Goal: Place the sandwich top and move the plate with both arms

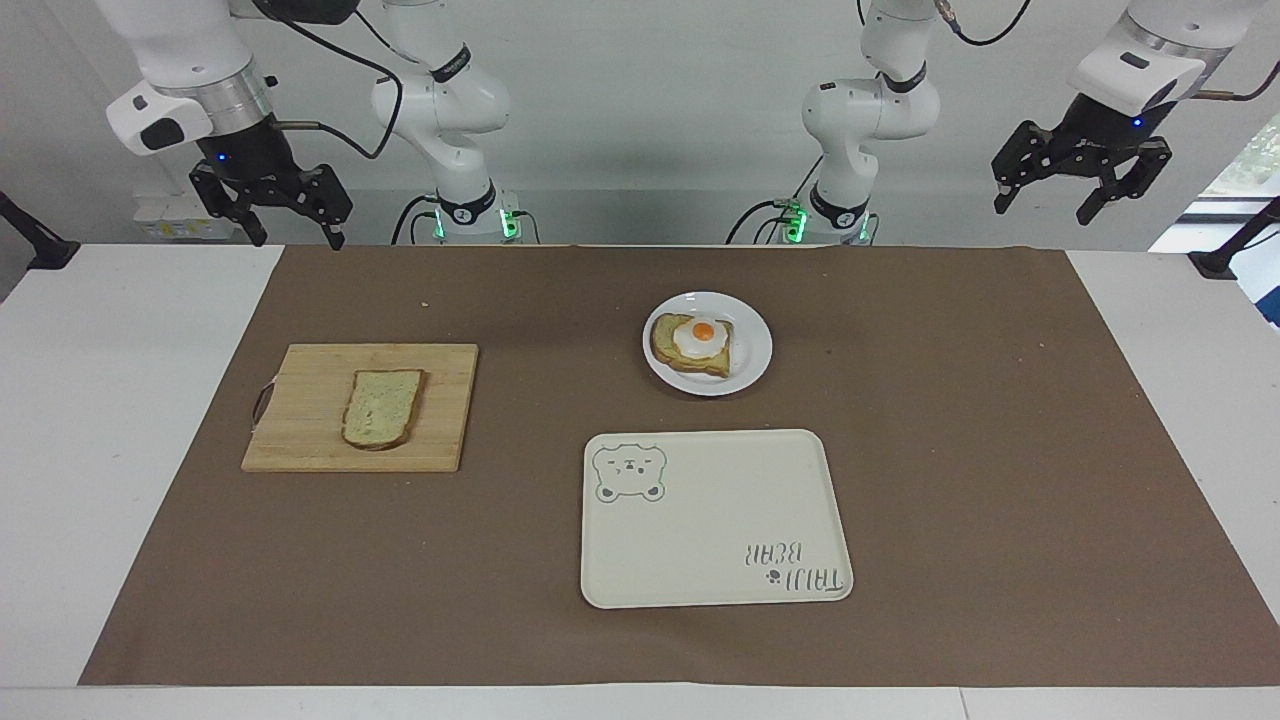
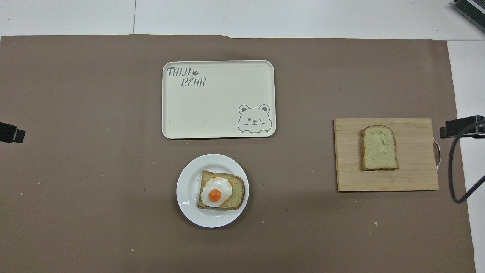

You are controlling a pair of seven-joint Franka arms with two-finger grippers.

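The sandwich top [image 1: 383, 408], a pale slice with a brown crust, lies flat on a wooden cutting board [image 1: 300, 445] toward the right arm's end of the table; it also shows in the overhead view [image 2: 379, 148]. The white plate [image 1: 752, 362] sits mid-table and holds a toast slice with a fried egg [image 1: 697, 343]; its rim shows in the overhead view [image 2: 186, 201]. My right gripper [image 1: 297, 236] hangs open and empty in the air over the table's edge by its base, apart from the board. My left gripper [image 1: 1043, 208] waits open and empty, raised at the left arm's end.
A cream rectangular tray with a bear drawing [image 1: 715, 525] lies farther from the robots than the plate, also in the overhead view [image 2: 218, 98]. A brown mat [image 1: 950, 450] covers most of the table. The cutting board [image 2: 416, 178] has a small handle at its outer end.
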